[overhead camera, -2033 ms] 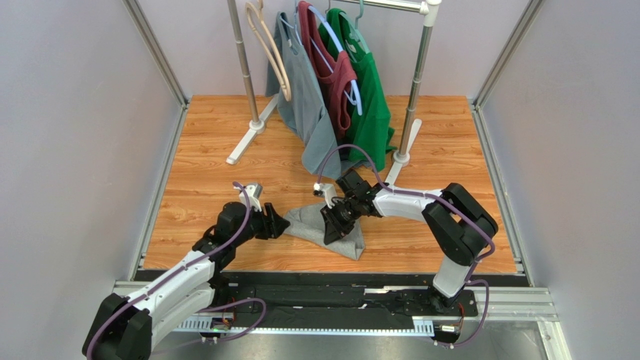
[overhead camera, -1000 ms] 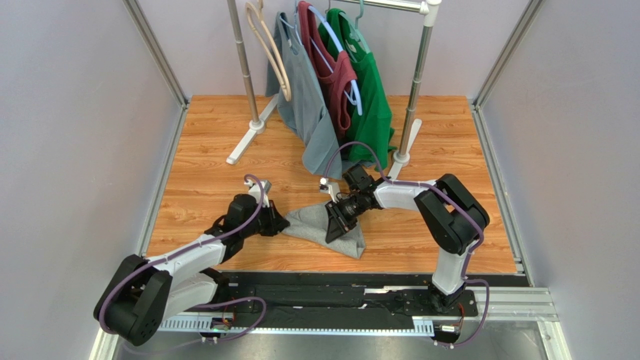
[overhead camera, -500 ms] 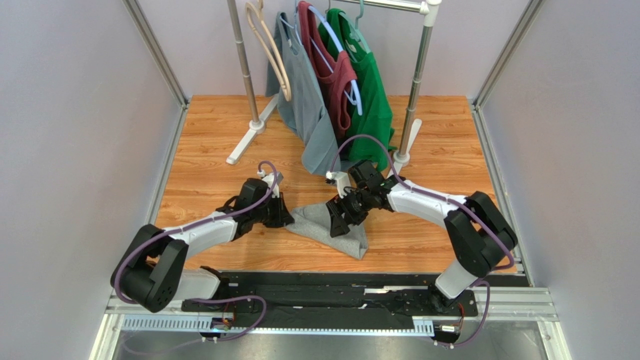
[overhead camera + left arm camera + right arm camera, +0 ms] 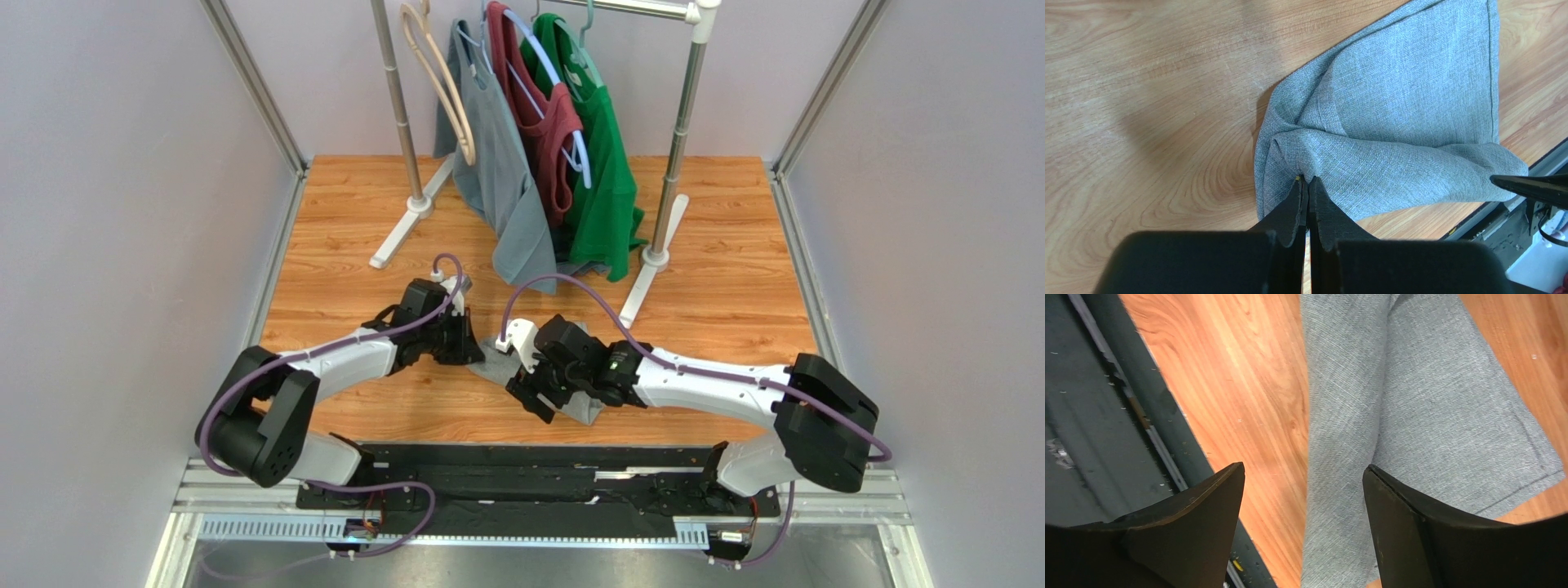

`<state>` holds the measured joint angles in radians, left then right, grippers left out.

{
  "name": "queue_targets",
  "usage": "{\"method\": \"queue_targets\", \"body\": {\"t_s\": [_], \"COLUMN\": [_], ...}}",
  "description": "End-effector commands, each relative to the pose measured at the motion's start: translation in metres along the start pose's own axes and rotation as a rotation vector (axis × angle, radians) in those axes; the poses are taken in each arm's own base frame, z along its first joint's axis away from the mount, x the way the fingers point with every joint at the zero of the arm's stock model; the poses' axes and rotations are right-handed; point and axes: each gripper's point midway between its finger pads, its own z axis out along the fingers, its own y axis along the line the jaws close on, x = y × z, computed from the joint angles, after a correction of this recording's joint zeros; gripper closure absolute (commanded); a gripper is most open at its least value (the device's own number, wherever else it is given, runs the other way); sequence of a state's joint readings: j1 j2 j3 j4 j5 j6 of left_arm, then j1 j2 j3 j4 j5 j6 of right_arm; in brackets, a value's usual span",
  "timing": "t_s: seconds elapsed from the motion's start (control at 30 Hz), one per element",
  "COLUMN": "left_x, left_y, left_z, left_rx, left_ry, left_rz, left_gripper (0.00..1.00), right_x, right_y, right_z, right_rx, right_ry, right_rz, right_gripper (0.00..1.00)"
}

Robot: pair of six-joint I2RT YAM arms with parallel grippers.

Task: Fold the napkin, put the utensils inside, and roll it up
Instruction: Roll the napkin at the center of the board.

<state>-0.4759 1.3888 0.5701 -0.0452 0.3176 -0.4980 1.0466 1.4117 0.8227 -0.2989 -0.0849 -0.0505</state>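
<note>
Left wrist view: the napkin (image 4: 1389, 141) lay on the wooden table (image 4: 736, 245) near its front edge, loosely doubled over and wrinkled (not a clean fold, I'd say). You had the left gripper (image 4: 1308, 184) pressed together, pinching a bunched corner of it. The right gripper (image 4: 1303, 468) hung spread wide over the other end, holding nothing. Folding looked unfinished to me; utensils and rolling not started, and no fork showed in any view. Clothes rack (image 4: 672, 159) with hung shirts (image 4: 601, 159) stood well behind, not in your way.
</note>
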Motion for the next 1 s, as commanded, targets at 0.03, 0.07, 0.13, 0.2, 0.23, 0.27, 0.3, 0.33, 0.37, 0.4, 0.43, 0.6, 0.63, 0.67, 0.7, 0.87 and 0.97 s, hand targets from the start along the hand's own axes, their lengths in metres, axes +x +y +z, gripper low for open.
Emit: {"method": "queue_targets", "body": {"t_s": [0.03, 0.07, 0.13, 0.2, 0.23, 0.27, 0.3, 0.33, 0.37, 0.4, 0.43, 0.6, 0.63, 0.67, 0.7, 0.87, 0.97], "left_x": [-0.005, -0.006, -0.007, -0.008, -0.007, -0.009, -0.008, -0.008, -0.008, -0.008, -0.009, -0.009, -0.009, -0.009, -0.01, -0.012, -0.014], "left_y": [-0.007, -0.007, -0.007, -0.008, -0.007, -0.008, -0.008, -0.007, -0.007, -0.007, -0.007, -0.008, -0.008, -0.008, -0.009, -0.01, -0.012], "left_z": [0.0, 0.0, 0.0, 0.0, 0.0, 0.0, 0.0, 0.001, 0.001, 0.001, 0.001, 0.001, 0.001, 0.001, 0.001, 0.0, -0.002], "left_rx": [0.025, 0.023, 0.023, 0.022, 0.02, 0.021, 0.02, 0.019, 0.017, 0.017, 0.016, 0.018, 0.018, 0.019, 0.021, 0.026, 0.038], "left_ry": [0.02, 0.02, 0.024, 0.027, 0.031, 0.028, 0.031, 0.033, 0.033, 0.034, 0.032, 0.035, 0.036, 0.037, 0.036, 0.024, 0.007], "left_rz": [0.023, 0.026, 0.026, 0.028, 0.026, 0.027, 0.026, 0.025, 0.025, 0.025, 0.025, 0.025, 0.026, 0.024, 0.028, 0.037, 0.043], "left_gripper": [1.0, 1.0, 1.0, 1.0, 1.0, 1.0, 1.0, 1.0, 1.0, 1.0, 1.0, 1.0, 1.0, 1.0, 1.0, 1.0, 1.0], "right_x": [-0.007, -0.006, -0.001, -0.001, -0.001, 0.001, 0.001, 0.004, 0.006, 0.008, 0.009, 0.023, 0.025, 0.027, 0.03, 0.044, 0.051], "right_y": [-0.017, -0.018, -0.016, -0.015, -0.015, -0.014, -0.013, -0.012, -0.01, -0.01, -0.01, -0.014, -0.014, -0.016, -0.016, -0.021, -0.022], "right_z": [0.005, 0.006, 0.01, 0.012, 0.014, 0.014, 0.015, 0.017, 0.019, 0.02, 0.022, 0.029, 0.031, 0.032, 0.035, 0.044, 0.049], "right_rx": [0.127, 0.13, 0.128, 0.131, 0.133, 0.129, 0.128, 0.126, 0.124, 0.126, 0.132, 0.164, 0.168, 0.176, 0.178, 0.211, 0.217], "right_ry": [-0.047, -0.044, -0.033, -0.034, -0.032, -0.028, -0.028, -0.022, -0.014, -0.01, -0.005, 0.033, 0.037, 0.044, 0.058, 0.121, 0.154], "right_rz": [-0.064, -0.069, -0.082, -0.09, -0.091, -0.095, -0.096, -0.098, -0.101, -0.102, -0.102, -0.083, -0.081, -0.075, -0.074, -0.038, -0.022], "right_gripper": [0.28, 0.29, 0.31, 0.33, 0.35, 0.36, 0.37, 0.39, 0.4, 0.4, 0.42, 0.42, 0.42, 0.41, 0.4, 0.38, 0.4]}}
